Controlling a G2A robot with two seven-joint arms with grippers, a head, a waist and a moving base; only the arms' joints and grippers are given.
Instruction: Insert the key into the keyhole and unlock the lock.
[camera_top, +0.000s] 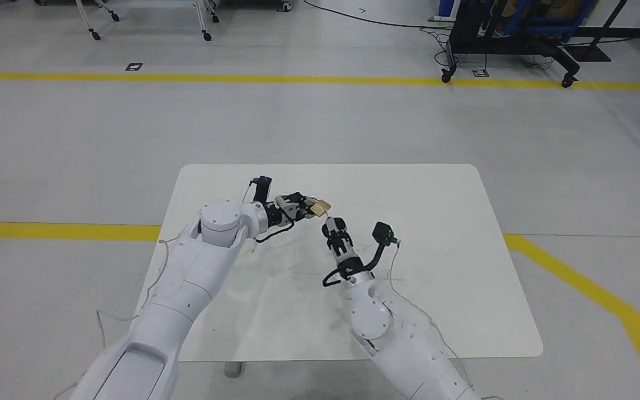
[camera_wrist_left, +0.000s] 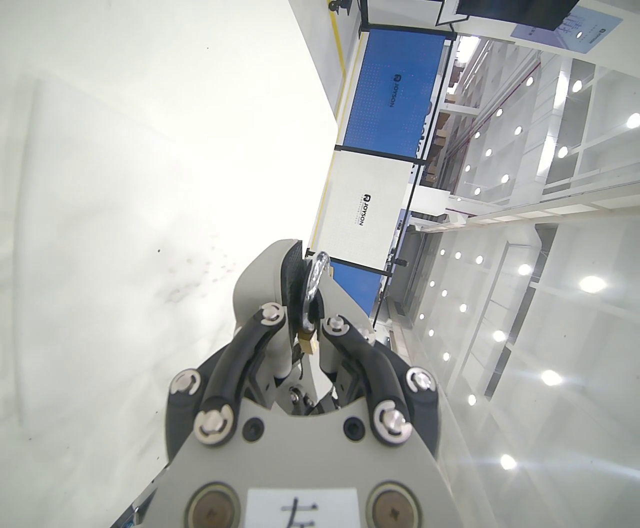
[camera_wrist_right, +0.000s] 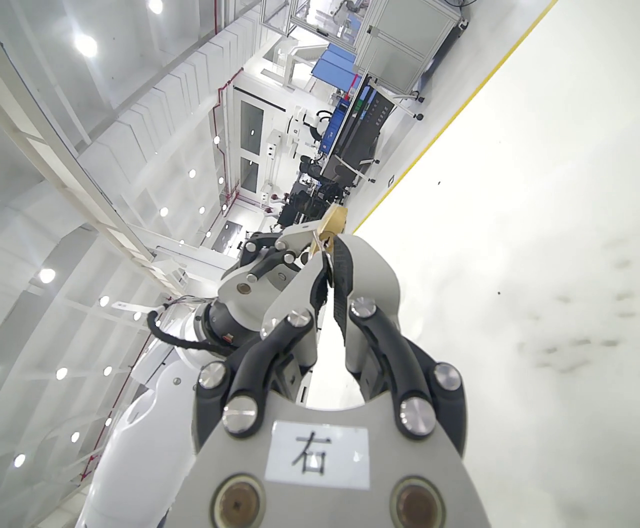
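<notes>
Above the middle of the white table (camera_top: 440, 270), my left gripper (camera_top: 300, 206) is shut on the small brass lock (camera_top: 319, 207), which sticks out past its fingertips. In the left wrist view the silver shackle (camera_wrist_left: 317, 270) is pinched between the pads, with a bit of brass body (camera_wrist_left: 308, 345) below. My right gripper (camera_top: 333, 231) points at the lock from the near side. It is shut on the thin metal key (camera_wrist_right: 326, 262), whose tip meets the lock (camera_wrist_right: 335, 218) just beyond the fingertips. The left gripper (camera_wrist_right: 280, 252) is just left of the lock.
The tabletop around both arms is bare white, with a few faint dark smudges (camera_wrist_right: 575, 345). Yellow floor lines (camera_top: 300, 78) run past the table. Wheeled racks (camera_top: 510, 45) stand far off at the back.
</notes>
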